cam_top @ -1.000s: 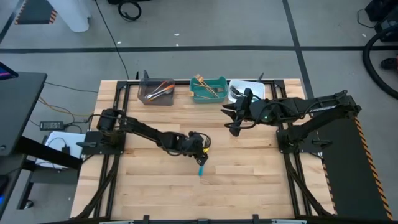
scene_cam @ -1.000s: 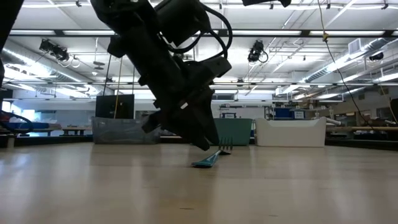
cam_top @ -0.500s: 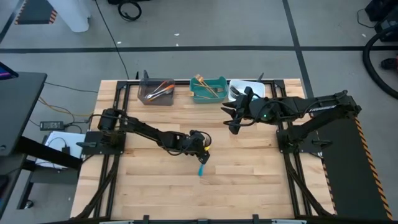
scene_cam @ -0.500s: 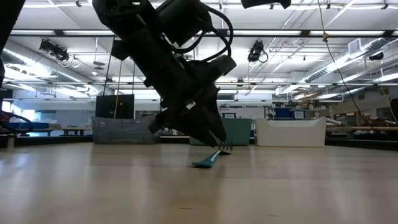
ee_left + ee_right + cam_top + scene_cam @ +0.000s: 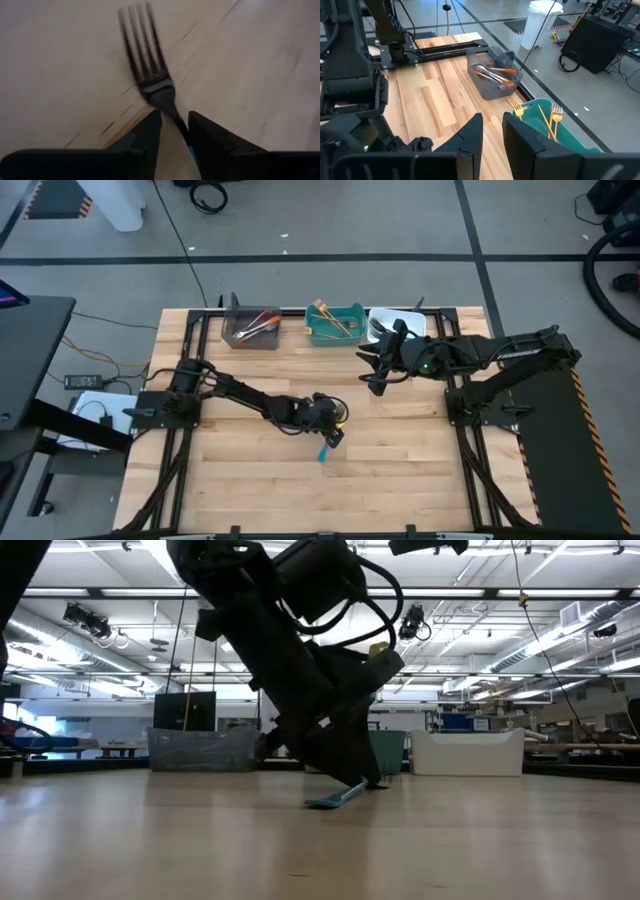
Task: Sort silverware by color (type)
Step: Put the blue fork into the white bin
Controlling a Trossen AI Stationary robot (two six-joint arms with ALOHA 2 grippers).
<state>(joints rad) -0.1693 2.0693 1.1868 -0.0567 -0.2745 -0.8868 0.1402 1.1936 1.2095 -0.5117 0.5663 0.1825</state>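
Observation:
A fork with a blue handle point(image 5: 323, 451) and dark tines point(image 5: 144, 55) lies on the wooden table, near its middle. My left gripper point(image 5: 337, 433) is down at the fork's tine end. Its fingers stand close on either side of the fork's neck point(image 5: 176, 119), with a little room showing only on the left in the wrist view. In the low view point(image 5: 362, 780) the gripper hides the tines. My right gripper point(image 5: 373, 380) hangs empty above the table's far right part, its fingers point(image 5: 472, 135) drawn together to a narrow slit. My left gripper comes slanting down from the table's left, and its fingers point(image 5: 150, 132) lie on either side of the fork's neck, along the fork. Whether they touch the neck I cannot tell. The blue handle point(image 5: 328, 802) rests on the table.
Three bins stand along the far edge. A grey one point(image 5: 251, 330) holds orange-handled forks, a teal one point(image 5: 335, 325) holds gold forks, and a white one point(image 5: 395, 323) sits behind my right arm. The table's near half is bare wood.
My left gripper has gone toward the table's right and near edges and down onto the fork's tine end, which it now hides in the low view. The fork has stayed where it was.

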